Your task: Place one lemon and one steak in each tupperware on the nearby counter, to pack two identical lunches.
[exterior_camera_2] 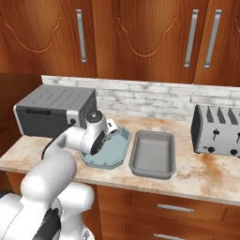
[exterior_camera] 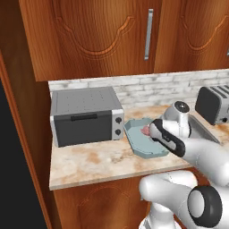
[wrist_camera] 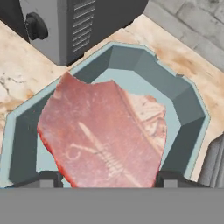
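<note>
Pink-red and veined, the steak (wrist_camera: 103,135) sits between the two dark fingertips (wrist_camera: 43,178) of the hand (wrist_camera: 105,180), right over the pale blue-grey tupperware (wrist_camera: 183,100). In the hand view the slab covers most of the tray's floor, its long axis running from about ten o'clock to about five o'clock. The fingers stand at either side of its near edge, partly spread, and they appear to be gripping the meat; whether it already rests on the tray floor I cannot tell.

From the left base view the hand (exterior_camera: 154,130) hangs over the same tupperware (exterior_camera: 136,143), a scrap of pink steak (exterior_camera: 145,130) showing beside it. That tray lies on the beige mottled table (exterior_camera: 89,161), at three o'clock from the grey toaster oven (exterior_camera: 85,115). In the right base view the second, greyer tupperware (exterior_camera_2: 152,153) lies just beside the first, at three o'clock from it, and the silver toaster (exterior_camera_2: 218,130) stands further that way.

The steak lies straight below the hand, inside the rim, so I judge the coming move is a descent toward the tray.
</note>
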Controlling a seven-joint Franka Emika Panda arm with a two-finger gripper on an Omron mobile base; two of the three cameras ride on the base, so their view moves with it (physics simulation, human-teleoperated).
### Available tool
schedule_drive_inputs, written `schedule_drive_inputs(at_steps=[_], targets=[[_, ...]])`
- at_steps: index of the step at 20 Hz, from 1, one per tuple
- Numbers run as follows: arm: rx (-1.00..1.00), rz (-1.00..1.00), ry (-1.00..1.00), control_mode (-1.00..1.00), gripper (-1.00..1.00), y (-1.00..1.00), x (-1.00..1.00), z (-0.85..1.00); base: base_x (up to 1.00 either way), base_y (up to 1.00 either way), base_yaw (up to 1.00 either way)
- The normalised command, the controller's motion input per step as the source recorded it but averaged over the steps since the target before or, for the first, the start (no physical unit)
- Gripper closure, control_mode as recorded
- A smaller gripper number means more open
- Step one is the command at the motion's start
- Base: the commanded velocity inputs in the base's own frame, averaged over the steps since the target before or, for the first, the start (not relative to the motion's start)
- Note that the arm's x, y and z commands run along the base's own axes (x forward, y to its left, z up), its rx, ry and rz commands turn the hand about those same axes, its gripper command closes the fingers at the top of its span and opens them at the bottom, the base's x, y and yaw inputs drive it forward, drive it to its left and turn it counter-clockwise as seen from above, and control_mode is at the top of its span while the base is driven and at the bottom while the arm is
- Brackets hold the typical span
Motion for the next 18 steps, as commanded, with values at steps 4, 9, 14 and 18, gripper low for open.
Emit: schedule_drive_inputs(at_steps=[4,9,14,18], targets=[[0.0,0.0,0.0,-1.0,1.0,0.0,0.61,-0.35,0.0,0.0,0.0],[0.0,0.0,0.0,-1.0,1.0,-0.08,0.49,-0.28,0.0,0.0,0.0],[0.0,0.0,0.01,-1.0,1.0,-0.25,0.38,-0.29,0.0,0.0,0.0],[0.0,0.0,0.04,-1.0,-1.0,-0.02,0.48,-0.11,0.0,0.0,0.0]])
